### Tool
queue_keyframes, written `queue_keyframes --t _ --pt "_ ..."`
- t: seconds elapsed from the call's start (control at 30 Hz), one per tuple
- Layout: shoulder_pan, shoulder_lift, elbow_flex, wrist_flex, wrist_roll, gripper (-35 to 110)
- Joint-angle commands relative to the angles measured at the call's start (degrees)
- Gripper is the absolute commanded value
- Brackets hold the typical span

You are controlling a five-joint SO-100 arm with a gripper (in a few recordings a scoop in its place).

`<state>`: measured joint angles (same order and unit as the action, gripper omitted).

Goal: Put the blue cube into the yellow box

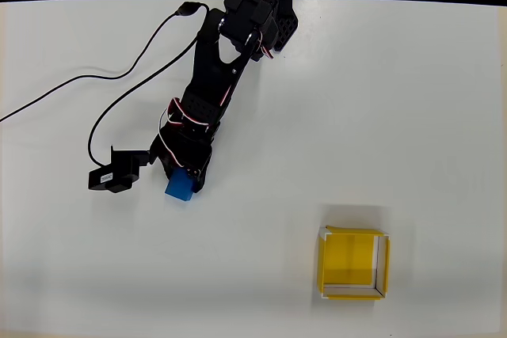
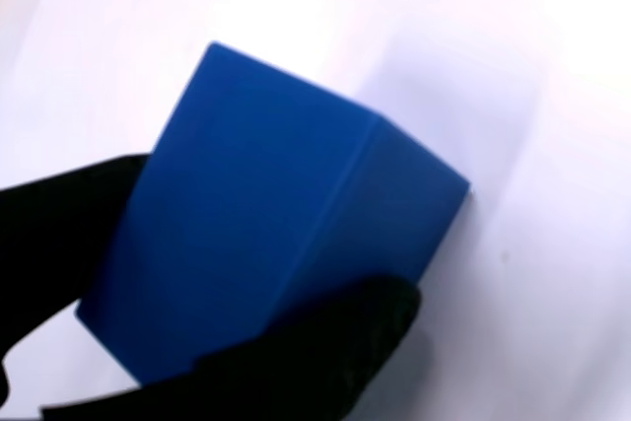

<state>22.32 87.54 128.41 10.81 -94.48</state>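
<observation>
White table [image 1: 380, 116] fills the overhead view, with a black strip along the top edge behind it. 1 black arm [image 1: 214, 85] reaches from the top centre down toward the left half of the table, wrapped in red and white wires, and a black cable [image 1: 95, 77] trails from it off the left edge. Gripper [image 1: 184, 180] sits at the arm's lower end with the blue cube [image 1: 180, 187] between its fingers; the jaws are closed to the cube's width. Wrist view gives the contact detail: 1 black finger [image 2: 59, 234] lies against the cube's [image 2: 266, 214] left face and the other finger [image 2: 335, 342] against its lower right face, so the grip is on 2 opposite sides. Whether the cube rests on the table or is lifted clear cannot be told from either view. Wrist view also shows the cube as slightly oblong, its long axis running from lower left to upper right, away from the fingers. Overhead view shows its lower end poking out below the gripper, pointing toward lower left. Yellow box [image 1: 326, 263] appears in the overhead view at lower right, open top up, well apart from the cube and gripper.
</observation>
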Motion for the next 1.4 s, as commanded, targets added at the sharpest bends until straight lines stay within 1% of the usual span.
queue_keyframes --t 0.0,0.17,0.37,0.43,0.8,1.0,1.17,1.37 --pt "-1.23 11.07 -1.85 -5.62 -1.76 17" --pt "-5.19 15.56 -7.12 -9.67 -1.14 17" --pt "-12.83 17.58 -10.2 -20.21 -2.9 17" --pt "-15.91 16.61 -12.92 -21.88 -3.43 17" --pt "-33.22 2.9 -37.18 -23.03 -5.54 17" --pt "-41.84 -7.12 -47.11 -23.29 -6.86 17" --pt "-47.55 -14.85 -51.77 -24.26 -6.5 17" --pt "-50.8 -20.83 -52.29 -25.84 -4.83 17"
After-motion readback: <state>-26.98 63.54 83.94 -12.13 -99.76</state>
